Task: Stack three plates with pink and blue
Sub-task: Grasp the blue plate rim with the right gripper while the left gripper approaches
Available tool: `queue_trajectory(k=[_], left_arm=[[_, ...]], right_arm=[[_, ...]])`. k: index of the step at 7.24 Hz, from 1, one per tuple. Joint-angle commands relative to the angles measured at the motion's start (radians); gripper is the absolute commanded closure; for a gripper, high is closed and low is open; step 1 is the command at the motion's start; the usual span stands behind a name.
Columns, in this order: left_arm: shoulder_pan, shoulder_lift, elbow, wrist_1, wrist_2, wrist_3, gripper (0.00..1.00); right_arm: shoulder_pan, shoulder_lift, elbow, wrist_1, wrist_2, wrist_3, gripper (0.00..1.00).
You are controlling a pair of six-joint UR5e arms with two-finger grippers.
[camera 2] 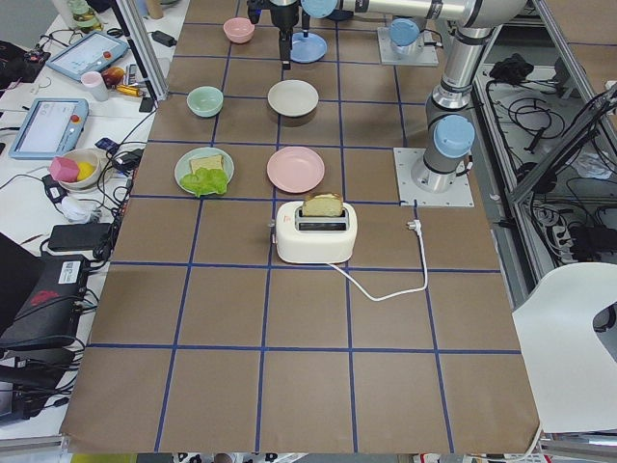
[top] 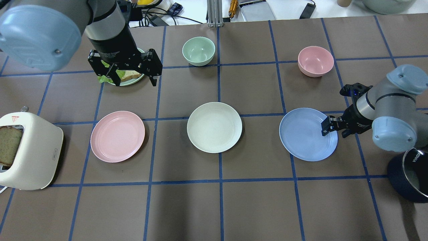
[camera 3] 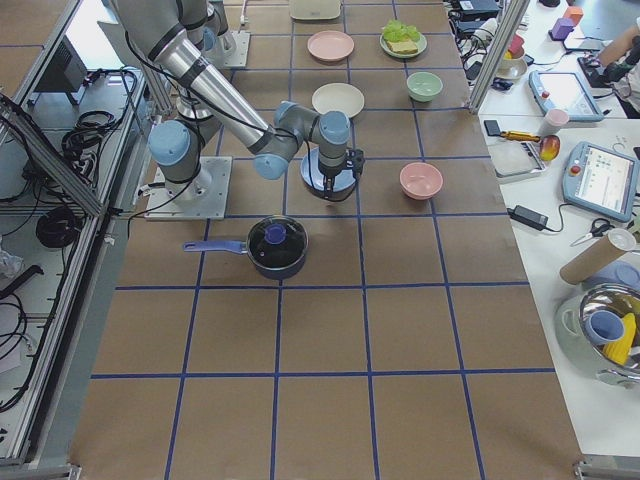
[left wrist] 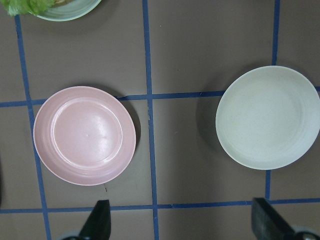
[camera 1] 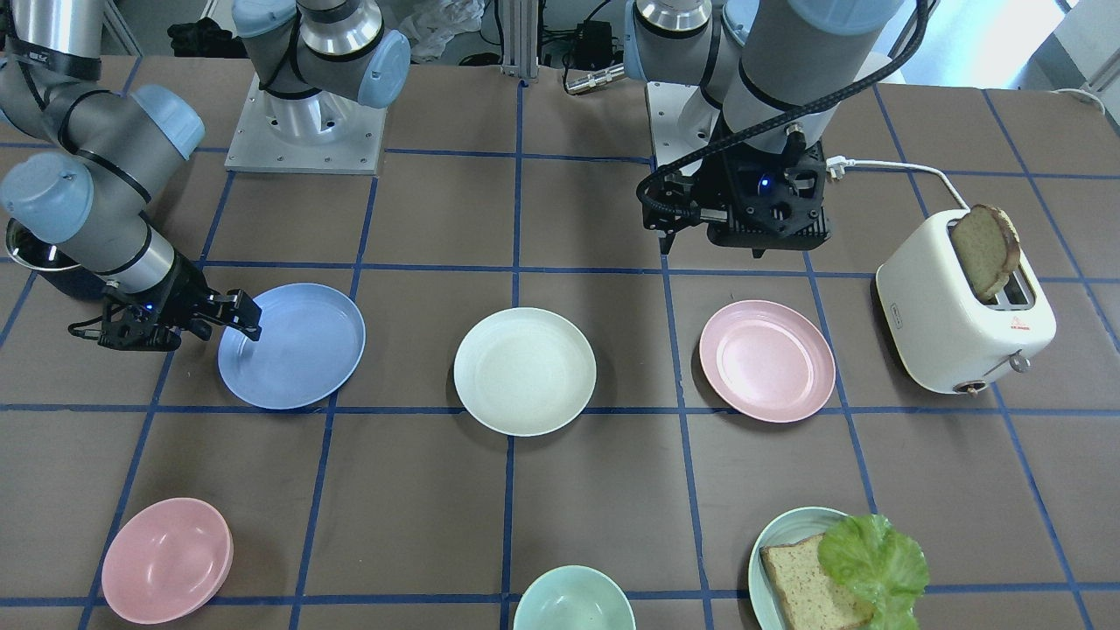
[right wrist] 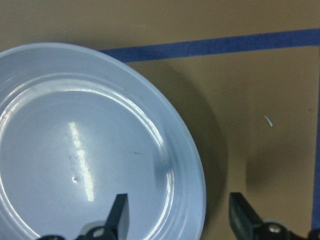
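Three plates lie in a row on the brown table: the pale pink plate on the left, the cream-white plate in the middle, the light blue plate on the right. My right gripper is open and low at the blue plate's right rim. In the right wrist view its fingers straddle that rim. My left gripper is open and empty, well above the table behind the pink plate. The left wrist view shows the pink plate and the cream plate below it.
A white toaster with a bread slice stands at the far left. A teal plate with bread and lettuce, a mint bowl and a pink bowl sit along the far side. A dark pot is under the right arm.
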Motion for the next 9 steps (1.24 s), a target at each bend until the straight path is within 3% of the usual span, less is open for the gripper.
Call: queue_trajectory(k=[1,3,6,7,9], left_arm=[[-0.005,0.045,-0.151,0.142,0.008,-0.007,0.00],[0.022,0.043,-0.248,0.242,0.012,0.007,0.00],[0.073,0.027,-0.311,0.245,0.012,0.007,0.00],[0.086,0.014,-0.330,0.247,0.011,0.005,0.00],[0.088,-0.006,-0.403,0.393,0.018,0.008,0.03]], right_arm=[[0.000,0.016,-0.002,0.000,0.000,-0.018,0.30],[-0.023,0.028,-0.002,-0.002,0.002,-0.020,0.30],[-0.023,0.028,-0.002,-0.002,0.003,-0.020,0.67],[-0.023,0.028,-0.002,0.000,0.005,-0.018,0.71],[-0.023,0.028,-0.002,0.004,0.037,-0.018,0.99]])
